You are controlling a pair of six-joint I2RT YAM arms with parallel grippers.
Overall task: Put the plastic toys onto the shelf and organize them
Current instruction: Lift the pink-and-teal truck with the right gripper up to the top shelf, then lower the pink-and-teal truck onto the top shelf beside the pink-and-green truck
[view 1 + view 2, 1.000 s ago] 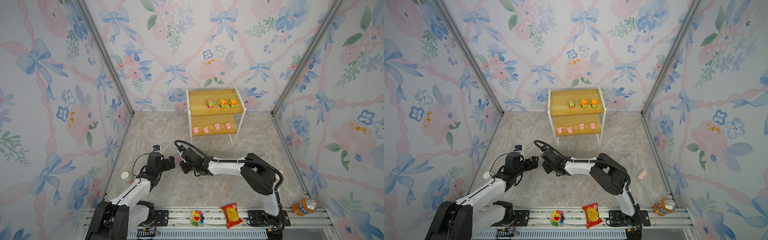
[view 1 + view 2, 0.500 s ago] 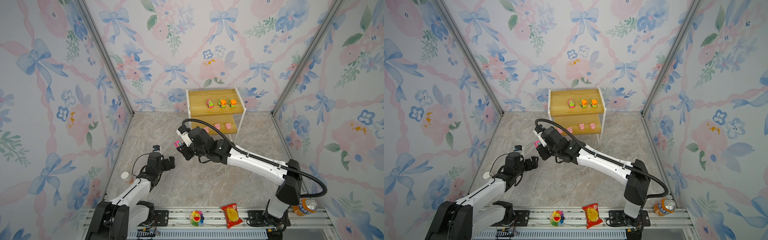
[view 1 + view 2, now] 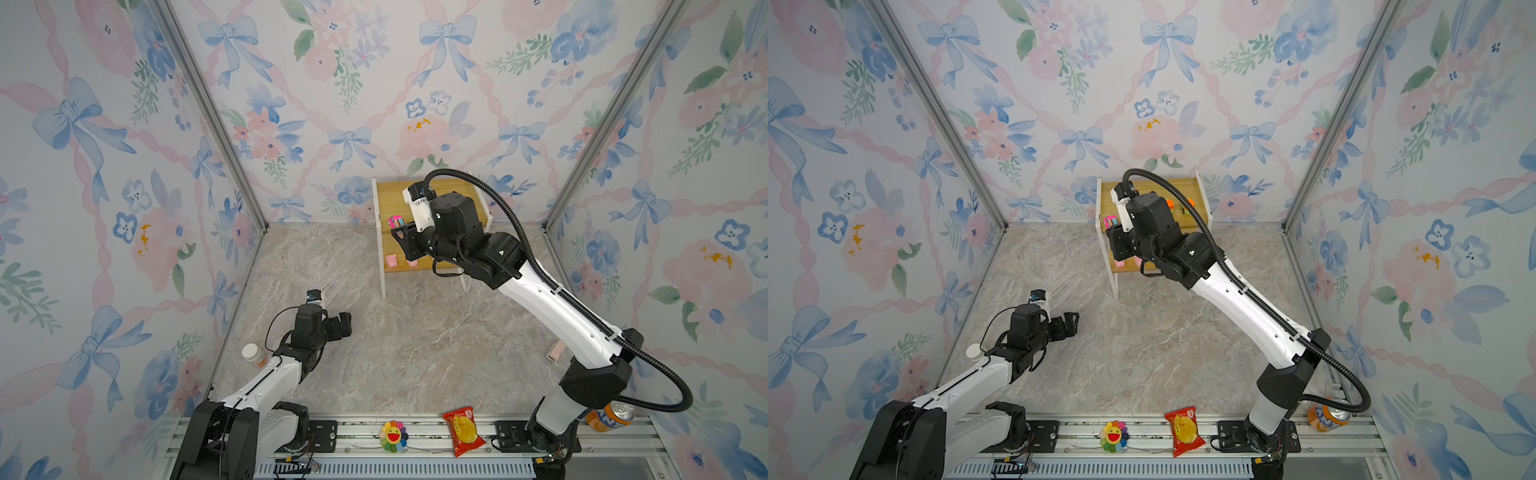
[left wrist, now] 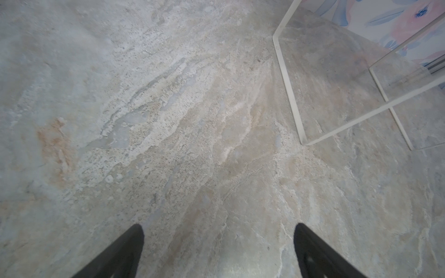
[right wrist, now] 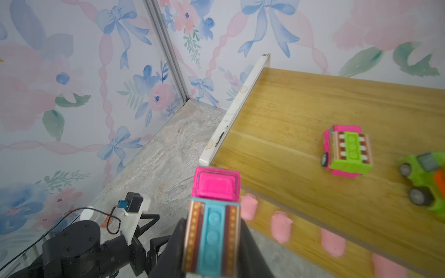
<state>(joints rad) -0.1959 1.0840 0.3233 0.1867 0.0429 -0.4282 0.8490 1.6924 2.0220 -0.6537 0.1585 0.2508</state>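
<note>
Pointing cab-first toward shelf (image 5: 301, 120): toy car (image 5: 213, 216)

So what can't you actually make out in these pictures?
- Top views: the right arm hides most of the cars on the shelf; only two pigs show.
- Right wrist view: the green car is blurred and cut by the edge; so is the last pig.
- Left wrist view: only shelf legs show.

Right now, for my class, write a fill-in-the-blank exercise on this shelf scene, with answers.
The right arm's jaws grip a toy car coloured teal and ____.
The pink pigs stand on the shelf's ____ board.
The left arm's jaws are ____ and hold nothing.
Missing words: pink, lower, open.
</note>
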